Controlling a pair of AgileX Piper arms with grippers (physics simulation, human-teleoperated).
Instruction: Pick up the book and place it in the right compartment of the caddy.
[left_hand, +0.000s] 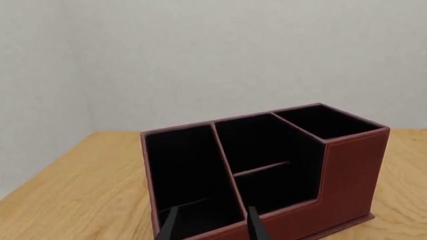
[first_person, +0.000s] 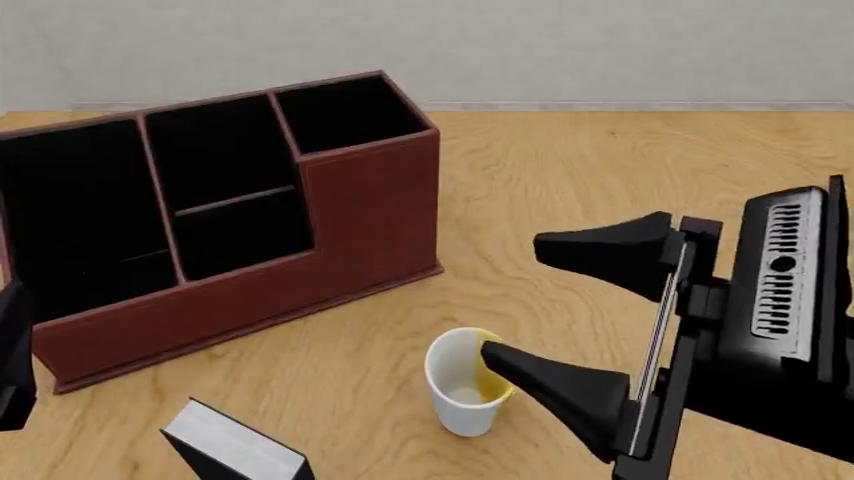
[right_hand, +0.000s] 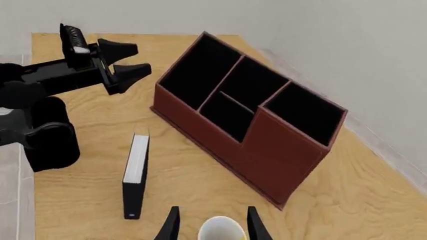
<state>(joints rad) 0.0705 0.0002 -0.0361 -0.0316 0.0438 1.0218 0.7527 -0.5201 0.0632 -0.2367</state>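
Between the spread fingers of the right gripper (first_person: 550, 316) sits a white-and-yellow mug (first_person: 466, 382) on the table (first_person: 601, 170); the gripper holds nothing. Only the right wrist view shows the left gripper (right_hand: 128, 61) whole, its fingers parted and empty, raised before the caddy's (right_hand: 248, 117) wide end section. That view also shows the book (right_hand: 135, 175) standing on edge on the table, near the mug and apart from the caddy. The right compartment (first_person: 350, 112) holds nothing.
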